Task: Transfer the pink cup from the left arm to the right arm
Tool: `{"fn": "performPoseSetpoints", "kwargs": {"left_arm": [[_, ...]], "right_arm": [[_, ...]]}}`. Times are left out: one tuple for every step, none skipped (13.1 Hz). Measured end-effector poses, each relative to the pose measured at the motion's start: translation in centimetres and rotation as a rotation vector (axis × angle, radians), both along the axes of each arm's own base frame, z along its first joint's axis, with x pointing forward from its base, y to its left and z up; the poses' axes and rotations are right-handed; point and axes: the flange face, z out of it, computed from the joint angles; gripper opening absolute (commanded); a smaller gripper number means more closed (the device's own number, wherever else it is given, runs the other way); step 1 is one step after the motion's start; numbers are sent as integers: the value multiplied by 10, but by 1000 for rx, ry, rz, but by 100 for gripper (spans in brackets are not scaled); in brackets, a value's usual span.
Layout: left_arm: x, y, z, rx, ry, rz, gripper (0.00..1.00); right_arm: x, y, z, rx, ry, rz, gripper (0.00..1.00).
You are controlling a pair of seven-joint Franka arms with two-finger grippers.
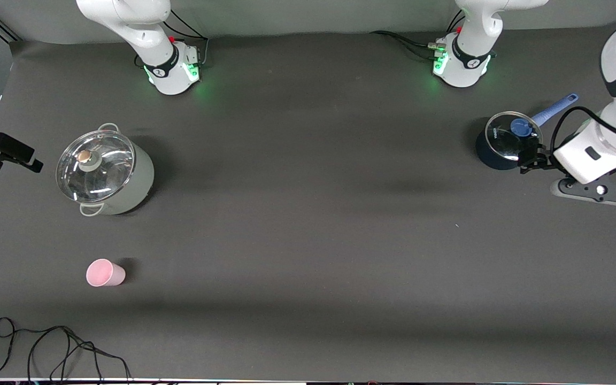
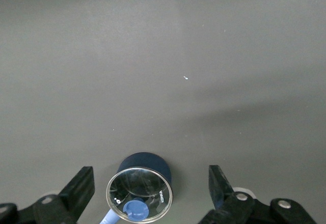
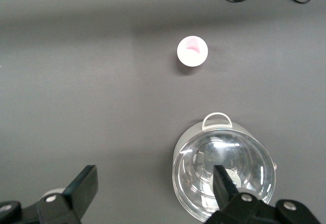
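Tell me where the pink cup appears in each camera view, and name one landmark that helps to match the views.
Front view: the pink cup stands upright on the table, nearer to the camera than the grey pot, toward the right arm's end.
Left wrist view: not in it.
Right wrist view: the cup stands apart from the grey pot.
Shared landmark: the grey pot with its glass lid, in the front and right wrist views.

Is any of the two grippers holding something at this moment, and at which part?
Nothing is held. The left gripper hangs open over the blue pot; the right gripper hangs open beside the grey pot. The pink cup stands untouched.
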Motion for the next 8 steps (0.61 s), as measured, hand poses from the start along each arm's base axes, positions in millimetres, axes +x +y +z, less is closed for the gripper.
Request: {"fn": "performPoseSetpoints", "kwargs": {"left_arm": [[0, 2, 0, -2, -2, 2, 100], [1, 2, 0, -4, -9, 3, 100], [2, 1, 1, -6, -18, 1, 100], [3, 0, 3, -7, -23, -2, 100], [3, -2, 4, -8, -27, -5, 100], [3, -3, 4, -8, -29, -7, 100], [3, -3, 4, -9, -29, -7, 100], [3, -3, 4, -9, -30, -6, 100]], "right_arm": [[0, 5, 1, -2, -2, 8, 100], [0, 8, 1, -3, -2, 12, 100], [0, 8, 1, -4, -1, 13, 100], [0, 8, 0, -7, 1, 13, 100], [1, 7, -1, -15, 4, 14, 100], [1, 8, -3, -22, 7, 16, 100], [2, 8, -3, -26, 9, 19, 100], [2, 10, -3, -27, 9, 22, 100]]}}
